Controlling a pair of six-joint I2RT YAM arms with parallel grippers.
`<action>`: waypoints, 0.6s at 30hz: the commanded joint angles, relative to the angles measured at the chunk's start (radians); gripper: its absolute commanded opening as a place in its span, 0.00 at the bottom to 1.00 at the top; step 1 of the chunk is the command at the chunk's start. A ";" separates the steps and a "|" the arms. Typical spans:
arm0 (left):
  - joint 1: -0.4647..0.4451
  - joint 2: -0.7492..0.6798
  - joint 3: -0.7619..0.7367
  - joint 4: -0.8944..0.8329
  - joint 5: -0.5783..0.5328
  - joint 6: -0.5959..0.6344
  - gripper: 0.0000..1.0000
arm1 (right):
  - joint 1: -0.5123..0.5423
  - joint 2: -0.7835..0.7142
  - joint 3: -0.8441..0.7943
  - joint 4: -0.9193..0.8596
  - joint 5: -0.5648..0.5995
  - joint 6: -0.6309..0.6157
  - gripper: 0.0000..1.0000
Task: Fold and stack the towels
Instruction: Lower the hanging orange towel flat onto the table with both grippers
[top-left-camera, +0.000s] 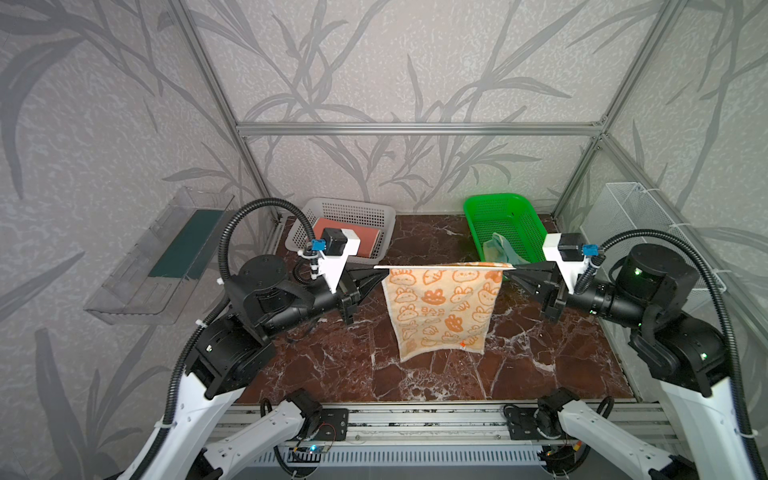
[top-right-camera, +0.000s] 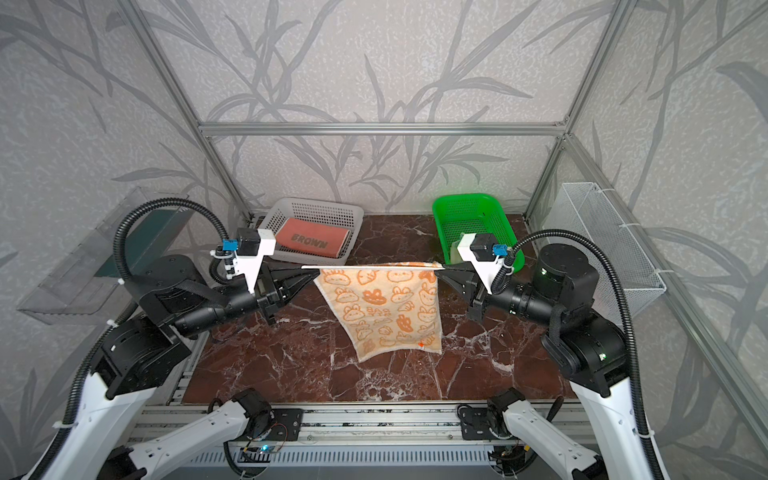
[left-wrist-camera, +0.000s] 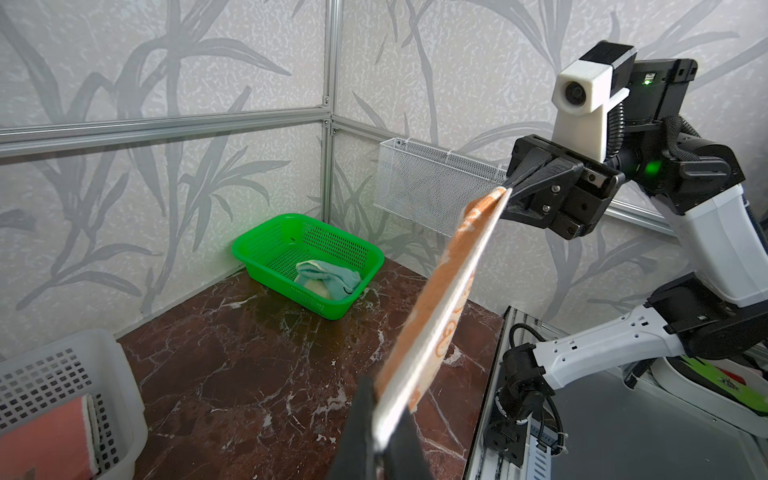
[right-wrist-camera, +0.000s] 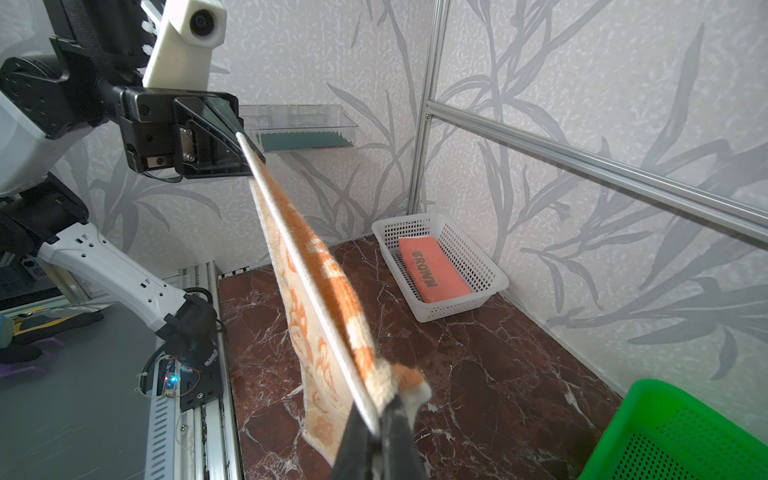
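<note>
The cream towel (top-left-camera: 440, 307) (top-right-camera: 386, 307) with orange rabbit faces hangs above the marble table, its top edge stretched taut between both grippers. My left gripper (top-left-camera: 376, 268) (left-wrist-camera: 380, 436) is shut on one top corner and my right gripper (top-left-camera: 513, 268) (right-wrist-camera: 380, 428) is shut on the other. The salmon-pink towel (top-right-camera: 311, 242) (right-wrist-camera: 434, 270) marked "BROWN" lies folded in the white basket. The pale yellow towel (left-wrist-camera: 328, 280) with light-blue edging lies crumpled in the green basket.
The white basket (top-left-camera: 316, 212) stands at the back left and the green basket (top-left-camera: 498, 203) at the back right. A wire basket (top-left-camera: 636, 216) hangs on the right wall and a clear shelf (top-left-camera: 158, 257) on the left wall. The marble table (top-left-camera: 540, 353) lies under the towel.
</note>
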 joint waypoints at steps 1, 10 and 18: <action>0.029 0.010 0.066 -0.027 -0.209 0.025 0.00 | -0.028 0.021 0.030 -0.025 0.179 0.004 0.00; 0.048 0.243 0.122 -0.025 -0.428 0.160 0.00 | -0.030 0.176 -0.044 0.062 0.340 -0.054 0.00; 0.132 0.467 0.078 0.081 -0.463 0.182 0.00 | -0.036 0.398 -0.050 0.124 0.433 -0.103 0.00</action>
